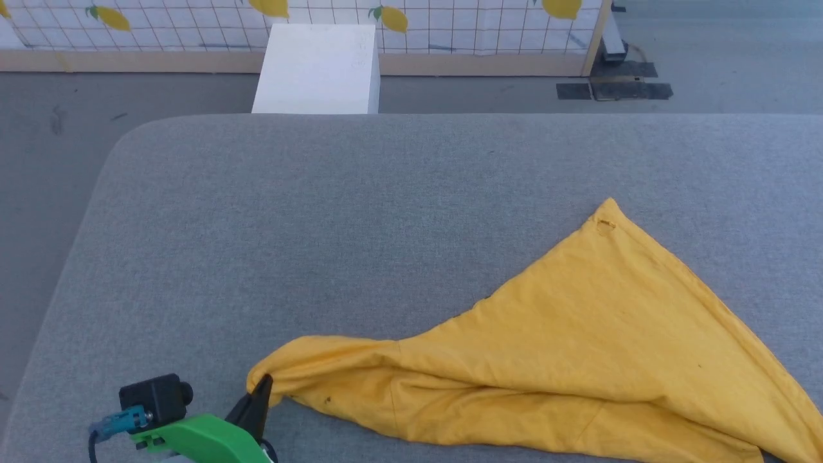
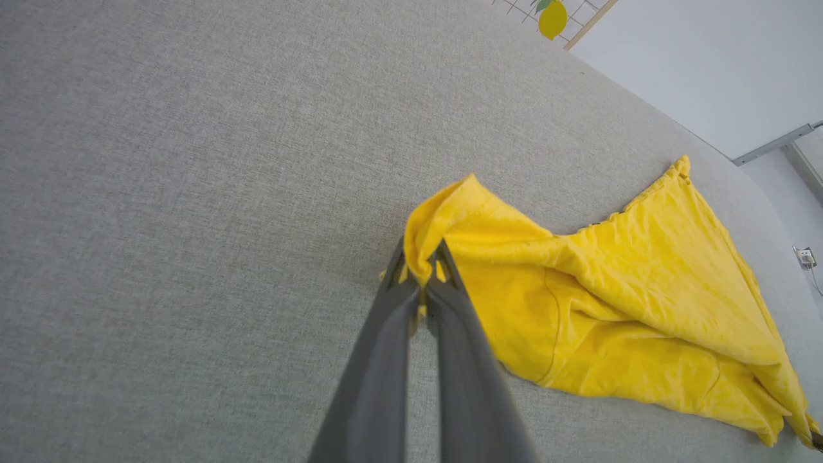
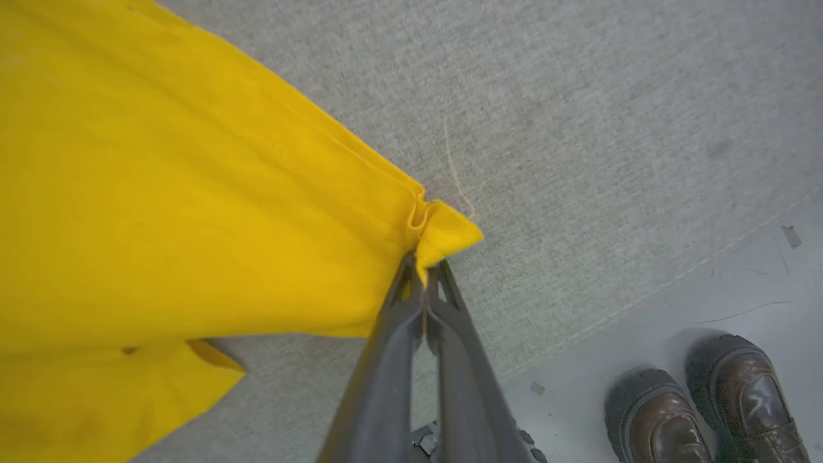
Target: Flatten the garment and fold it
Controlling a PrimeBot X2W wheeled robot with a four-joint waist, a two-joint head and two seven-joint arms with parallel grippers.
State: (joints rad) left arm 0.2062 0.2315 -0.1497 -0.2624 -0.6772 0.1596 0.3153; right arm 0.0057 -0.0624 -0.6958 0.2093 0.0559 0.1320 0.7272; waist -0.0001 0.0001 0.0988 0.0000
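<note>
The garment [image 1: 578, 341], a mustard-yellow shirt, lies bunched in a rough triangle on the grey padded table [image 1: 321, 225], plain side up, one corner pointing to the far right. My left gripper [image 1: 262, 388] is shut on the garment's left end near the front edge. The left wrist view shows that gripper [image 2: 421, 265] pinching a raised fold of the garment [image 2: 611, 289]. In the right wrist view my right gripper [image 3: 424, 270] is shut on a hemmed corner of the garment [image 3: 193, 193], held just above the table.
A white box [image 1: 318, 67] stands on the floor beyond the table's far edge, before a lemon-patterned screen [image 1: 450, 19]. A person's two brown shoes [image 3: 701, 405] stand on the floor beside the table edge. A loose thread [image 3: 455, 170] lies on the table surface.
</note>
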